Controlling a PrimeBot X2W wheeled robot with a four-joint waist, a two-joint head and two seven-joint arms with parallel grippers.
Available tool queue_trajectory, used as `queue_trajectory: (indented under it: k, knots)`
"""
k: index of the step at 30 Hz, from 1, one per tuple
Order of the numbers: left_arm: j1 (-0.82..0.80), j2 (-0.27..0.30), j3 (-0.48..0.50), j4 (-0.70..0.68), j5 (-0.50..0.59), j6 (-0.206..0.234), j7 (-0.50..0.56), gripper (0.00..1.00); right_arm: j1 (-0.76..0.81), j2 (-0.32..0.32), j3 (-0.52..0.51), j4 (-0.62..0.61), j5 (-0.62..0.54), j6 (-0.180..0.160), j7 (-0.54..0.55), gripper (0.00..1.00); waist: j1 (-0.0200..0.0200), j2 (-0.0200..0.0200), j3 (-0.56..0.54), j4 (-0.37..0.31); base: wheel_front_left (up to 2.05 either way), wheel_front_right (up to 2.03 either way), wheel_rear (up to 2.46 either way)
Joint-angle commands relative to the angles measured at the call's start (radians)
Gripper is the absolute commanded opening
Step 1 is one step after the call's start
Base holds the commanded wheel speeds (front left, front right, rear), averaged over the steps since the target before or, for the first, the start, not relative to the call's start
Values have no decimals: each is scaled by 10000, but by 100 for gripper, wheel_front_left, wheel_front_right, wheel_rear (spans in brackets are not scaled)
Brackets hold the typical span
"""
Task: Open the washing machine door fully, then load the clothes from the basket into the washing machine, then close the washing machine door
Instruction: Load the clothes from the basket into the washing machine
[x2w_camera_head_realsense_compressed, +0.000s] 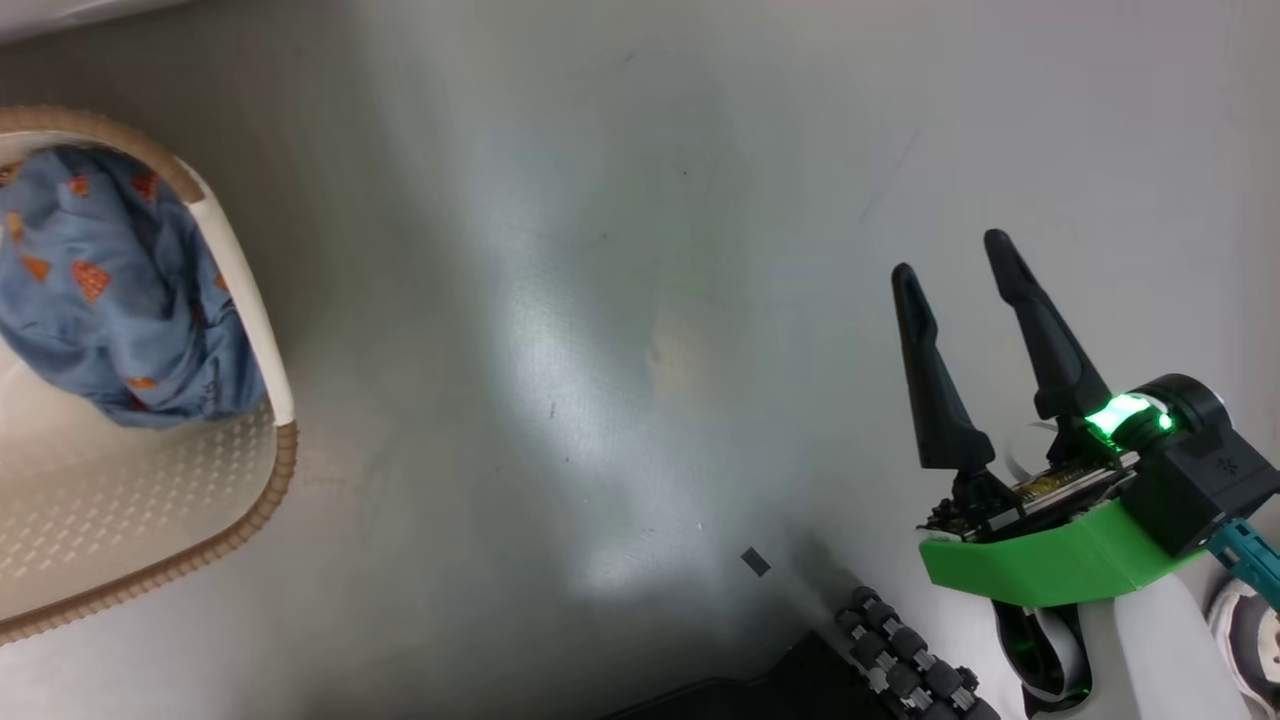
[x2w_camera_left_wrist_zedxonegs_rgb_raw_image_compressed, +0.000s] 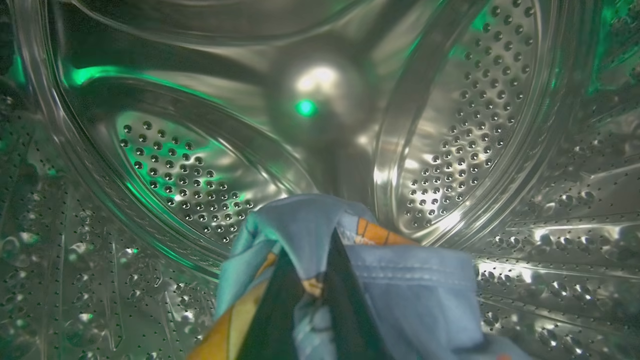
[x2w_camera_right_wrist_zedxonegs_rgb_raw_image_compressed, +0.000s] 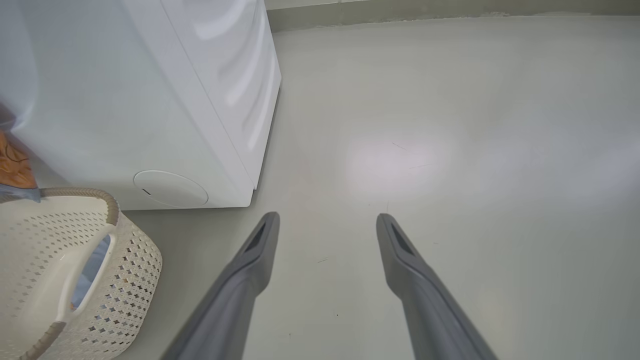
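My left gripper (x2w_camera_left_wrist_zedxonegs_rgb_raw_image_compressed: 315, 265) is deep inside the washing machine's steel perforated drum (x2w_camera_left_wrist_zedxonegs_rgb_raw_image_compressed: 465, 125), shut on a piece of the blue printed clothes (x2w_camera_left_wrist_zedxonegs_rgb_raw_image_compressed: 415, 295) that drapes over its dark fingers. More of the clothes (x2w_camera_head_realsense_compressed: 110, 290) lie bundled in the cream basket (x2w_camera_head_realsense_compressed: 250, 520) at the left of the head view. My right gripper (x2w_camera_head_realsense_compressed: 950, 258) hovers open over the bare floor, nothing between its fingers; in its own wrist view it (x2w_camera_right_wrist_zedxonegs_rgb_raw_image_compressed: 327, 225) points past the washing machine (x2w_camera_right_wrist_zedxonegs_rgb_raw_image_compressed: 125, 100) and the basket (x2w_camera_right_wrist_zedxonegs_rgb_raw_image_compressed: 120, 280). The washing machine door is out of view.
The machine's white side panel and round filter cover (x2w_camera_right_wrist_zedxonegs_rgb_raw_image_compressed: 170, 189) stand just left of my right gripper. Grey floor (x2w_camera_right_wrist_zedxonegs_rgb_raw_image_compressed: 450, 150) stretches free to the right and ahead. My robot base (x2w_camera_head_realsense_compressed: 900, 660) shows at the bottom of the head view.
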Motion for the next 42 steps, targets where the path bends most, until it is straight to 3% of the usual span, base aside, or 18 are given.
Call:
queue_trajectory:
  k: [1, 14, 15, 16, 28, 42]
  knots:
    - [-252, 555, -90, -18, 84, -25, -67, 0, 198, -37, 279, -164, 153, 16, -117, 100, 0, 0, 86, -92, 0, 0, 0]
    - [-450, 156, -1483, 1462, -278, -25, -241, 3, 135, -37, 509, -73, 151, 16, -118, 100, 0, 0, 22, -108, 0, 0, 0]
    - [-438, 148, -1594, 1495, -361, -25, -247, 40, 137, -37, 497, -56, 147, 16, -118, 100, 0, 0, -2, -101, 0, 0, 0]
    - [-427, 154, -1699, 1523, -436, -25, -254, 100, 138, -37, 487, -38, 147, 16, -118, 100, 0, 0, -30, -94, 0, 0, 0]
    - [136, 51, -2498, 1942, -1726, -25, -199, 100, -1, -37, 282, 53, 8, 16, -118, 100, 0, 0, -755, 247, 0, 0, 0]
    - [2308, -352, -3236, 1103, -2528, -25, -397, 100, 44, -37, -153, 134, -685, 16, -118, 100, 0, 0, -1811, 1414, 0, 0, 0]
